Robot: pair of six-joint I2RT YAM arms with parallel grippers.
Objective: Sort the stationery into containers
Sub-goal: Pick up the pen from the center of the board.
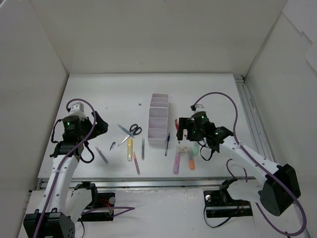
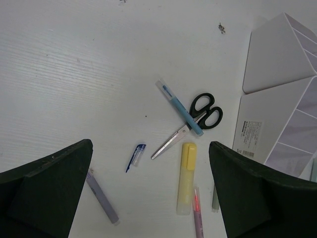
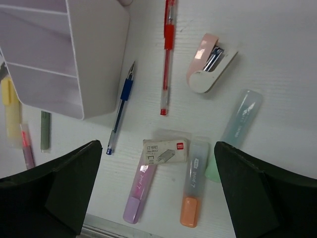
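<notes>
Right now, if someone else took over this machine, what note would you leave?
Left gripper: open, empty, left of the black-handled scissors and chunky yellow highlighter.
Right gripper: open, empty, above the small white eraser, purple highlighter, orange highlighter and pale green highlighter.
White six-compartment tray stands between the two groups; nothing shows inside it.
Done: nothing sorted.
Left: every item, including red pen and blue pen.

The scissors (image 1: 133, 130) lie left of the organiser tray (image 1: 157, 135), the eraser (image 3: 166, 150) right of its near end.
</notes>
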